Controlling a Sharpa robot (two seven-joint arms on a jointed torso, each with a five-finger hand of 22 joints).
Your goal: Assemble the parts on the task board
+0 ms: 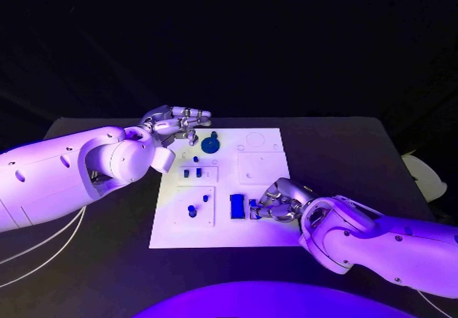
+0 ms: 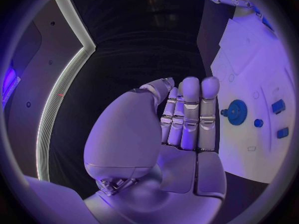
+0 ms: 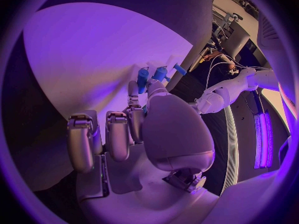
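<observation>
The right hand (image 1: 278, 201) is resting low over the near right part of the task board (image 1: 263, 235), its fingers curled down around a small blue part (image 1: 253, 208). In the head view the fingers are covering most of that part, so a firm grip cannot be confirmed; in the right wrist view the fingertips (image 3: 134, 88) are meeting blue pieces (image 3: 151, 76) at the board surface.

Just left of this hand a blue rectangular block (image 1: 237, 205) is lying flat on the board, its long axis running near to far.

The left hand (image 1: 177, 123) is hovering at the far left corner of the board. In the left wrist view its fingers (image 2: 190, 112) are standing straight and pressed side by side, with nothing in them.

Just right of the left hand a blue gear (image 1: 210, 144) is sitting flat on the board, with a small tab pointing far. In the left wrist view the gear (image 2: 236, 111) is showing beside the fingertips, apart from them.

A recessed plate (image 1: 196, 173) on the left of the board is holding two short blue pegs (image 1: 192, 173). A second recessed plate (image 1: 194, 206) nearer the robot is holding two small blue pegs (image 1: 192, 211), one taller than the other. A small blue dot (image 1: 196, 159) is lying between the gear and the pegs.

The board is lying in the middle of the black table (image 1: 353, 172).
</observation>
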